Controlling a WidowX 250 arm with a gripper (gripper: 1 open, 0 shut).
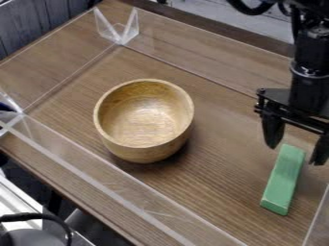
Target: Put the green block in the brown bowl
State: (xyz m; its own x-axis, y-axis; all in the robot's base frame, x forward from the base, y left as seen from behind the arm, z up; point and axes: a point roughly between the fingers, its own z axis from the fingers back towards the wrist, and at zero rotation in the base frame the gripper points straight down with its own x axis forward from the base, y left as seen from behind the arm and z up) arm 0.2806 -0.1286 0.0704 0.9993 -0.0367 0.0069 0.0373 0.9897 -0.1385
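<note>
Green and matte, the green block [286,179] lies flat on the wooden tabletop [77,67] near its right edge, and its long axis runs from the front edge toward the back, a little tilted. The gripper [293,146] hangs over the far end of the block with its jaws spread wide and nothing between them. I judge that it must go straight down to take the block across its narrow width. The brown bowl [145,119] stands well apart, toward the left.

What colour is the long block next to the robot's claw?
The block is plain green, seen best in the camera view, lying flat on the wooden table.
</note>
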